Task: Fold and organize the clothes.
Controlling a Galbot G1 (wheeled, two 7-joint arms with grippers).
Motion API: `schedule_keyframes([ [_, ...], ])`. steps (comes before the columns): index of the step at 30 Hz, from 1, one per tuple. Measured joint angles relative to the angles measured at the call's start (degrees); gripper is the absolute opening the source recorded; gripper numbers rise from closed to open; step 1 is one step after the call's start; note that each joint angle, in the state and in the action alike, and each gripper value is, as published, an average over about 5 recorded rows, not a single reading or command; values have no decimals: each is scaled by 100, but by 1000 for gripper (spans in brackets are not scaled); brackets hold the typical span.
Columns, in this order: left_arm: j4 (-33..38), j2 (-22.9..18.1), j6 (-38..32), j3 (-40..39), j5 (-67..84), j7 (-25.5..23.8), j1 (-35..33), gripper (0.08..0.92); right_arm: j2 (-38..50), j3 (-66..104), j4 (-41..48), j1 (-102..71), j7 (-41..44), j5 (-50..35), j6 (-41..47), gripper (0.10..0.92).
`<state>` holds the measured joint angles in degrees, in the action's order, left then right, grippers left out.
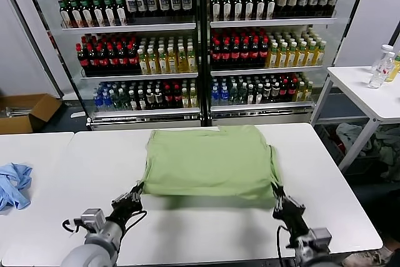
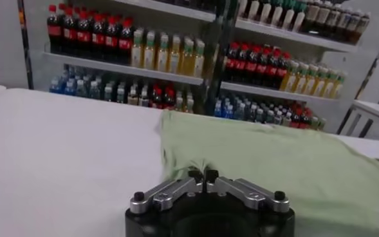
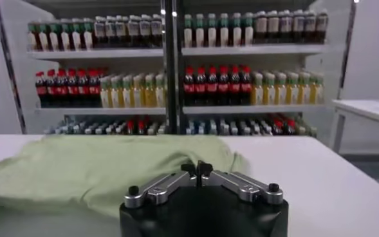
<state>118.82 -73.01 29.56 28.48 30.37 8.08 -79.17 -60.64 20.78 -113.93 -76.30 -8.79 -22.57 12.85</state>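
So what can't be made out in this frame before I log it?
- Polo shirt: collar, buttons and chest print are hidden in every view; only plain green fabric faces up.
- Left gripper and right gripper: the head view does not settle whether fabric sits between the closed fingertips; the wrist views show them at the shirt's edge.
- Blue cloth: cut off by the head view's left edge.
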Motion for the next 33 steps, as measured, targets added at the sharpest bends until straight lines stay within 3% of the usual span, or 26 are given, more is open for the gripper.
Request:
schedule_keyframes([
  [10, -851, -128, -163, -285, -468, 36, 751, 85, 38, -496, 697, 886, 148, 373, 216, 129],
  [15, -1133, -183, -204, -352, -748, 74, 904, 108, 22, -598, 765, 968, 284, 566, 280, 252],
  [26, -1113, -308, -349, -284, -1108, 189, 703, 412, -58, -179, 528, 422, 244, 684, 307, 563],
  [33, -1126, -303, -347, -300, -1141, 241, 540, 611, -108, 56, 574, 262, 42, 320, 635, 753],
])
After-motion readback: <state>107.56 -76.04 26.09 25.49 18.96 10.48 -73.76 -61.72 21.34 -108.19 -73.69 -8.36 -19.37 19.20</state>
